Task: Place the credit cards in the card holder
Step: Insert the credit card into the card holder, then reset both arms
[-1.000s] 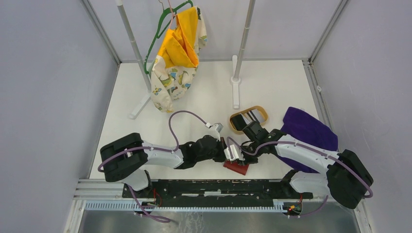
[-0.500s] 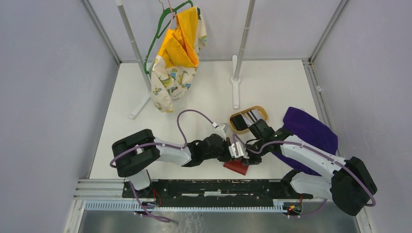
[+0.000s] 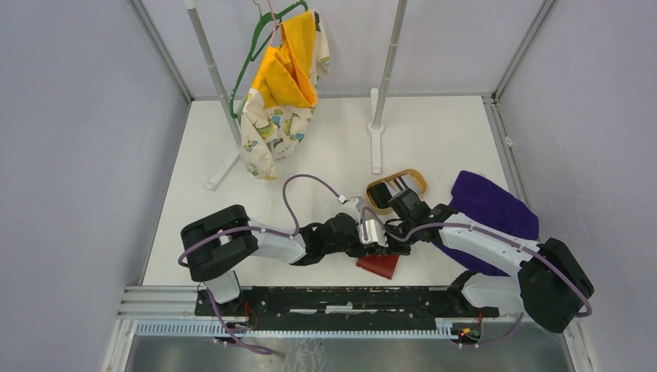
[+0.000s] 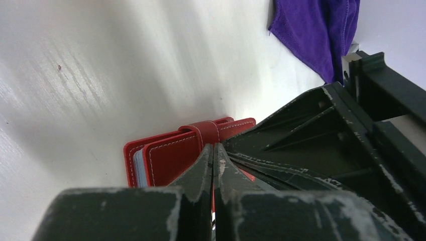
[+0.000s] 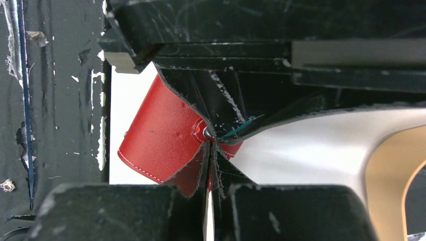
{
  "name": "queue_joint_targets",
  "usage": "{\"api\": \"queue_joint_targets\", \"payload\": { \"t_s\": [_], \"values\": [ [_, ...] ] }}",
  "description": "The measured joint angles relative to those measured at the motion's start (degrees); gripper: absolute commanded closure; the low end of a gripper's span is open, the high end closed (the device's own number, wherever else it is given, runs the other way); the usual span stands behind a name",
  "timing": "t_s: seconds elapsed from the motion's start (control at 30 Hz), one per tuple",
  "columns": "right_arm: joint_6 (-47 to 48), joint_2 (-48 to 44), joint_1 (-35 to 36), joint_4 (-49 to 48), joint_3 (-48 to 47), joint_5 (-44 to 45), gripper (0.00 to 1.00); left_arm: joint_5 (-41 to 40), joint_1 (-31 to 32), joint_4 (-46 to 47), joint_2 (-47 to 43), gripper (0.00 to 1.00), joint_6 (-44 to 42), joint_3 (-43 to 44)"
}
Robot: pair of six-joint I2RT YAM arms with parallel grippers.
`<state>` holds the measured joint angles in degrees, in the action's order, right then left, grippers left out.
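The card holder (image 3: 380, 265) is a red stitched wallet lying folded on the white table near the front edge. Pale blue credit cards (image 4: 137, 173) show as thin edges between its covers (image 4: 168, 158). My left gripper (image 4: 213, 147) is shut, its tips just above the holder next to the snap tab (image 4: 206, 131). My right gripper (image 5: 210, 144) comes from the other side and is also shut, tips against the snap stud (image 5: 206, 133) of the holder (image 5: 158, 140). I cannot tell whether it pinches the tab. Both grippers (image 3: 376, 246) meet over the holder.
An oval wooden tray (image 3: 419, 180) with dark cards in it sits just behind the right arm; its rim (image 5: 394, 170) shows in the right wrist view. A purple cloth (image 3: 496, 205) lies right. Rack poles (image 3: 376, 132) and hung clothes (image 3: 283, 85) stand at the back.
The left arm has reached further right onto the holder. The right gripper's jaws opened a little and then closed at the holder's tab. The holder has shifted slightly.
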<state>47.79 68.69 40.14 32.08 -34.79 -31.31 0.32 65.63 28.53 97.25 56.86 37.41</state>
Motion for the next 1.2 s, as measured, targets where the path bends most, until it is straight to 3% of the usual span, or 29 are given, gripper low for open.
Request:
{"api": "queue_joint_targets", "payload": {
  "t_s": [0.17, 0.3, 0.43, 0.6, 0.67, 0.77, 0.83, 1.0, 1.03, 1.2],
  "values": [
    [-0.2, 0.8, 1.0, 0.0, 0.0, 1.3, 0.95, 0.0, 0.0, 0.6, 0.0, 0.98, 0.0, -0.4],
    [-0.3, 0.8, 1.1, 0.0, 0.0, 1.4, 0.89, 0.1, 0.0, 2.0, 0.0, 0.98, 0.0, -1.1],
    [0.5, 0.4, 0.1, 0.8, -0.2, 0.2, 0.73, 0.1, 0.0, 2.3, -0.5, 0.95, -0.1, -1.4],
    [4.0, -6.2, -8.0, 4.5, -0.9, -5.5, 0.55, -0.4, 0.0, -1.2, -8.4, 0.91, -3.3, -1.6],
    [4.9, -10.9, -12.7, 5.3, -1.5, -7.6, 0.40, -0.8, 0.0, -1.8, -11.3, 0.90, -4.4, -1.6],
    [3.7, -16.2, -18.2, 4.5, -2.3, -8.6, 0.07, -2.5, 0.0, -3.5, -21.2, 0.88, -7.8, -2.7],
    [0.9, -19.5, -21.5, 2.0, -2.4, -6.8, 0.02, -3.9, 0.1, -5.2, -28.0, 0.70, -10.1, -3.5],
    [-10.8, -24.1, -25.0, -5.4, -4.8, 7.2, 0.02, -9.7, 0.1, -15.2, -45.1, 0.07, -16.7, -4.0],
    [-13.6, -24.0, -25.2, -5.9, -6.8, 10.4, 0.02, -11.2, 0.1, -18.0, -48.6, 0.01, -18.1, -3.9],
    [-20.3, -24.2, -25.4, -5.9, -18.4, 13.5, 0.02, -20.2, 0.1, -33.2, -58.4, 0.00, -21.9, 1.4]
  ]
}}
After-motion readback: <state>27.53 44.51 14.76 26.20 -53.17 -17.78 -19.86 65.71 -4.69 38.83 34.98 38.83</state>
